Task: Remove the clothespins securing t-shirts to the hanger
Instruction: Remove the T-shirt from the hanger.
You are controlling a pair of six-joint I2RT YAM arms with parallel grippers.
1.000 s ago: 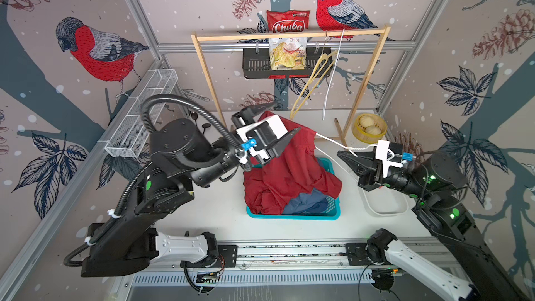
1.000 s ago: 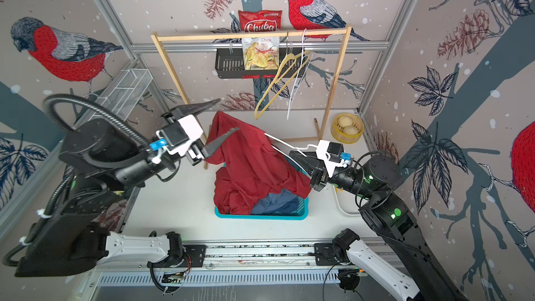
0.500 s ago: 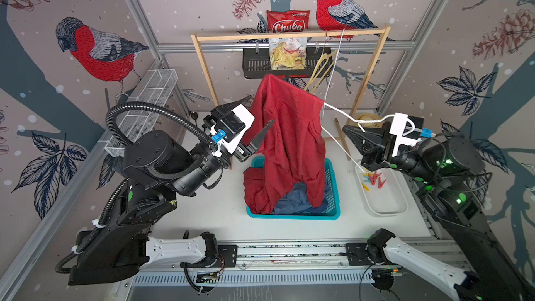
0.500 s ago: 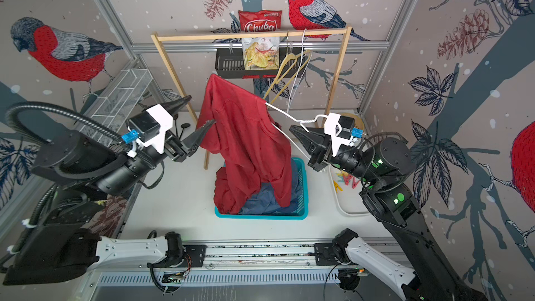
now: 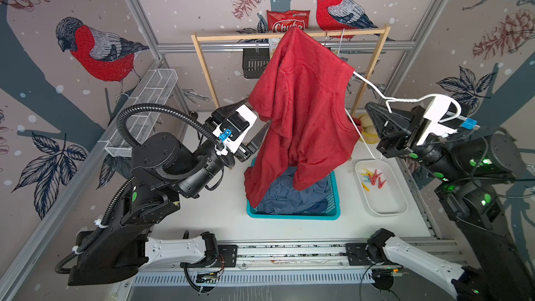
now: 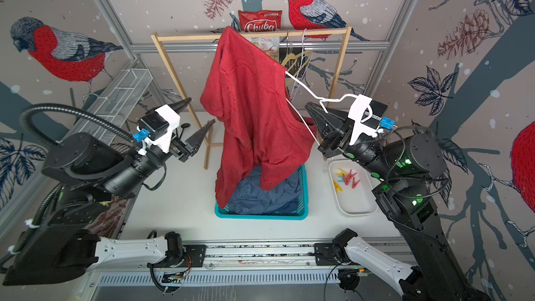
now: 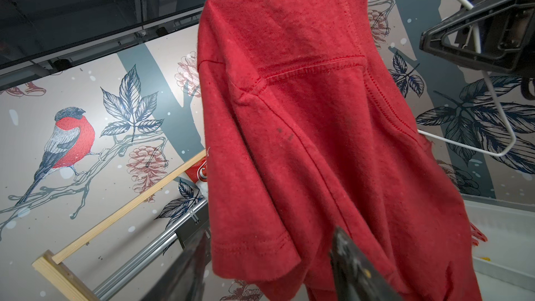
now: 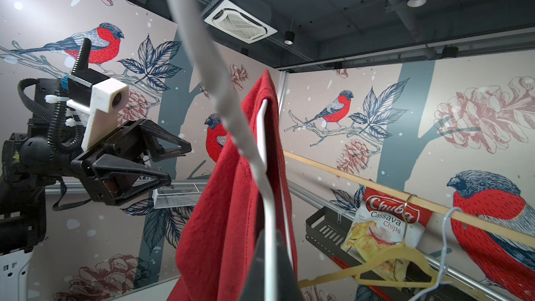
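One t-shirt [image 5: 304, 105] just hoisted up; right gripper [image 5: 373, 112] clamps its hanger [image 5: 369, 84]. Left gripper [image 6: 202, 110], nine o'clock, gapes ready to unpin.

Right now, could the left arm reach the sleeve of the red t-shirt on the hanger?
Probably yes: the left gripper is open right beside the red t-shirt sleeve, with nothing between them, and the right gripper holds the white hanger aloft.

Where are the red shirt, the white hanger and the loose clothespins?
red t-shirt [image 5: 304, 105]: in a top view, on its chest cloth.
white hanger [image 5: 369, 84]: in a top view, on its bare wire arm.
clothespins [image 5: 375, 177]: in a top view, on a red pin's body.
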